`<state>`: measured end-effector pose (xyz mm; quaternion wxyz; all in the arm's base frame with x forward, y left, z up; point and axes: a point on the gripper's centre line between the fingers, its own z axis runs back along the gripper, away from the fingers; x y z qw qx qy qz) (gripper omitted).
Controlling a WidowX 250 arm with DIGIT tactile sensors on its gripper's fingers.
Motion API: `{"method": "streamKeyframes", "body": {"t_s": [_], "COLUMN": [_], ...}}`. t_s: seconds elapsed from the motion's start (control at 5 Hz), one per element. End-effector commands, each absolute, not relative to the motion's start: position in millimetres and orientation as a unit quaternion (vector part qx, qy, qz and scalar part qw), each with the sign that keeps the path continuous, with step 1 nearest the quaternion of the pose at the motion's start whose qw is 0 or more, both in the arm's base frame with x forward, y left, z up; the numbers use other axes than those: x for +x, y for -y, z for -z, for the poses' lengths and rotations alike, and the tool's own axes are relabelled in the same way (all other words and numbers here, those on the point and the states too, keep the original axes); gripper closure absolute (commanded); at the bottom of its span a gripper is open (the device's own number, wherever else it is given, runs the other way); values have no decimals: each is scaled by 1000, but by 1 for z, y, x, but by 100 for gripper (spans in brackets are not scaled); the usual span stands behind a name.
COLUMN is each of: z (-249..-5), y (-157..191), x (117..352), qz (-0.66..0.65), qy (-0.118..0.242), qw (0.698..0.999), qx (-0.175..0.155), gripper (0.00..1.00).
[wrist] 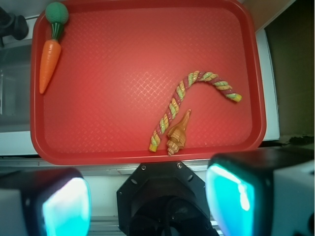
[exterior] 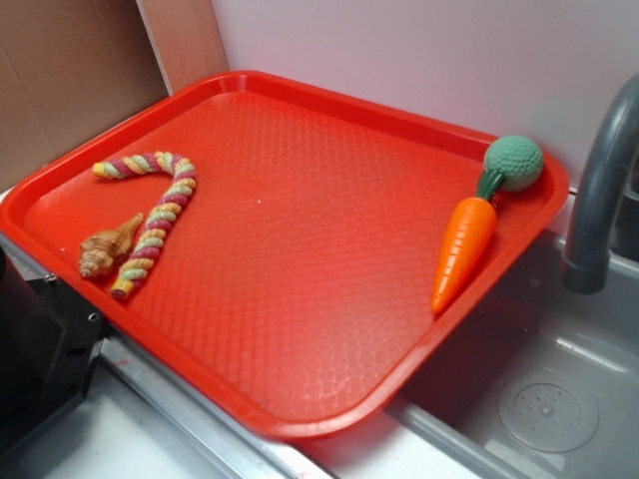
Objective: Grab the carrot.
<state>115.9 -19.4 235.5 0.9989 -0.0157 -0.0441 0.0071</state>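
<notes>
The smooth orange plastic toy carrot (exterior: pixel 463 251) lay near one edge of the big red plastic tray (exterior: pixel 300 249), close to the corner by the grey sink. Its short dark green stem touched a green dimpled ball (exterior: pixel 514 163), and its thin tip pointed away from the ball along the tray's rim. Far across the tray sat a twisted red and yellow rope (exterior: pixel 155 215) with a small brown seashell (exterior: pixel 108 249) just beside it. The gripper (wrist: pixel 147 199) hung back over the near side of the tray, well apart from the carrot, and its jaws stood wide open with nothing between them. The carrot looked light, hard and stiff, so it likely would not squash. Its shiny skin looked slippery, and its cone shape could make it slide out toward the thin tip. The best place to hold it seemed to be the fat part near the stem, squeezing across its width, while keeping clear of the ball and the tray's raised rim.
</notes>
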Motion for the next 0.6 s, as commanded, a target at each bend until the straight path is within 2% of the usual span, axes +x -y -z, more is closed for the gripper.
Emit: {"method": "streamKeyframes", "body": {"t_s": [0.0, 0.2, 0.4], "z": [-235, -186, -140], "y": [19, 53, 101], "x": [116, 145, 183], "qz": [-7, -45, -67], "qy": [44, -84, -10], "qw": [999, 992, 994], "qx": [-16, 85, 87], "gripper": [0, 0, 0]}}
